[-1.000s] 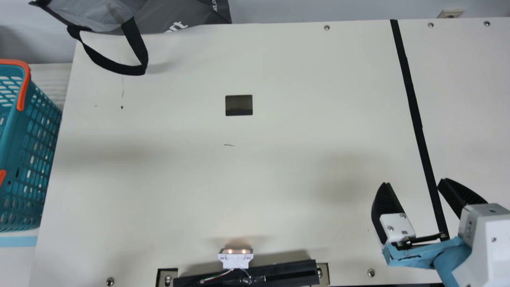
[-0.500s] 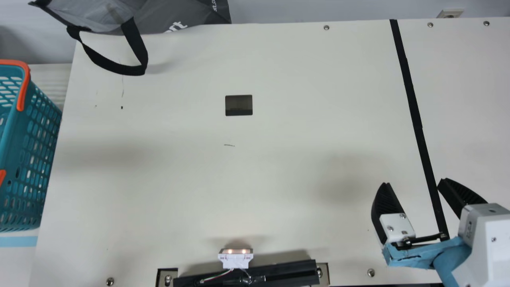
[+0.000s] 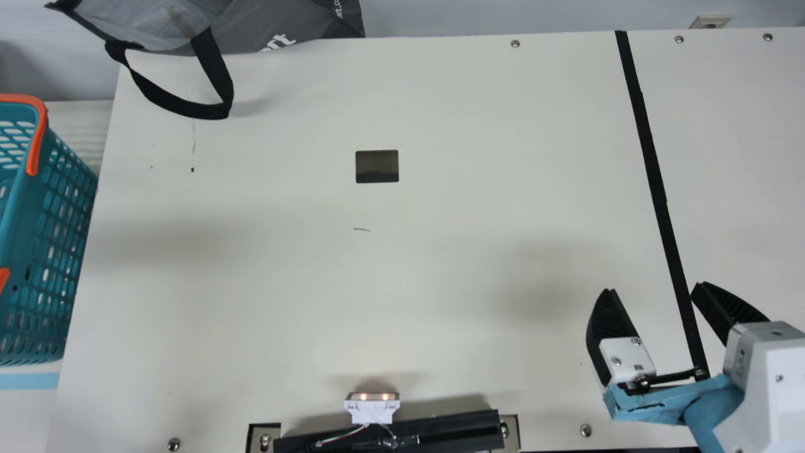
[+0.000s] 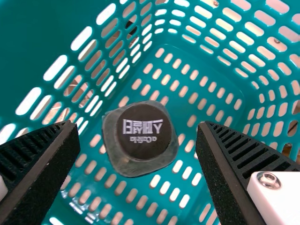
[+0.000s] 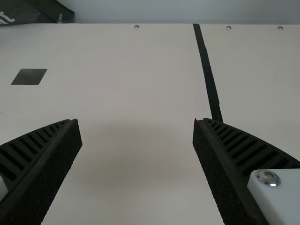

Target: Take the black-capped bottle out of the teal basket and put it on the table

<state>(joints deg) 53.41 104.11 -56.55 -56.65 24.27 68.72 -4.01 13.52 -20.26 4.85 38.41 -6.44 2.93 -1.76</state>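
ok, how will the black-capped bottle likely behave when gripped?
The bottle holds a squarish outline, so it's probably fairly stiff and not apt to roll. Its shiny shoulder could be slippery if gripped high.

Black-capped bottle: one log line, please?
black-capped bottle: standing in teal basket | left pincer: open over it | right pincer: open, empty

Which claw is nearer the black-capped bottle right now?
Left. The left claw is open above the bottle in the teal basket; the right claw is over the table's right side.
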